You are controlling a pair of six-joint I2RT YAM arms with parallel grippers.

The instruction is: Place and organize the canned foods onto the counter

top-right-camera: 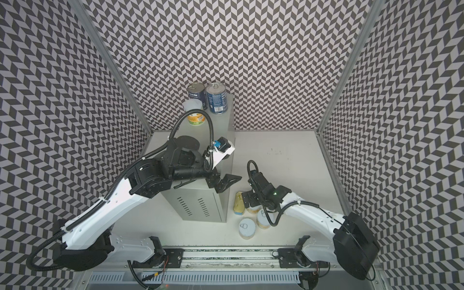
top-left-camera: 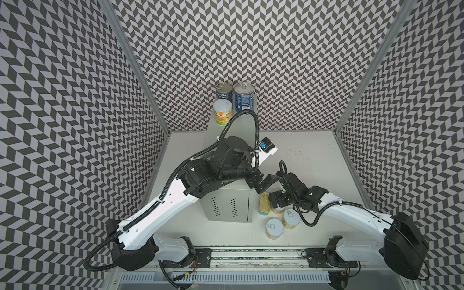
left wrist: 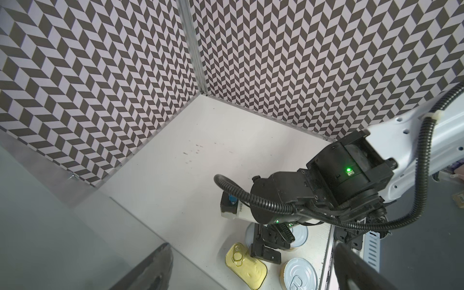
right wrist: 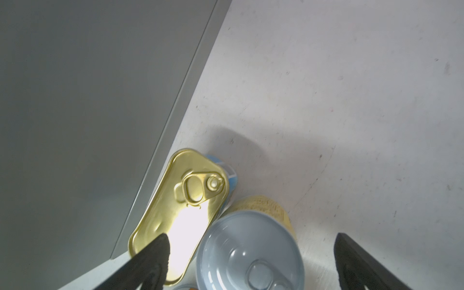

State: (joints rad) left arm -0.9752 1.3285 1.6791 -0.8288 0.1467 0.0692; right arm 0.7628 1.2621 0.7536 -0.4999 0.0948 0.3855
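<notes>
front rail (top-left-camera: pixel 251 253): runs along the near edge of the white table (top-left-camera: pixel 313 163); both arm bases sit on it.
nearest fruit can (top-left-camera: pixel 274 228): upright on the table, white lid up, to the right of the grey cabinet (top-left-camera: pixel 231 208).
second fruit can (top-left-camera: pixel 290 218): upright just behind and to the right of the nearest one, with the right arm's cable crossing in front of it.
third fruit can (right wrist: pixel 251 251): upright on the table directly under the right jaws, close against the gold-topped tin (top-left-camera: pixel 264 203); whether they touch I cannot tell.
gold-topped tin: lid and ring pull up, on the table just beside the cabinet's right wall.
right jaws: pointing down and spread wide; one finger (right wrist: pixel 153 258) is over a corner of the tin's lid, the other (right wrist: pixel 356 263) is out past the can's far side; gripping nothing.
grey cabinet: stands on the table left of centre, vent slits on its near face.
left jaws: spread wide above the cabinet's near right corner, empty.
fourth fruit can (top-left-camera: pixel 222 111): upright on the cabinet top, towards its far end.
blue cans (top-left-camera: pixel 243 96): two, upright side by side just behind the fourth fruit can, at the cabinet top's far edge.
</notes>
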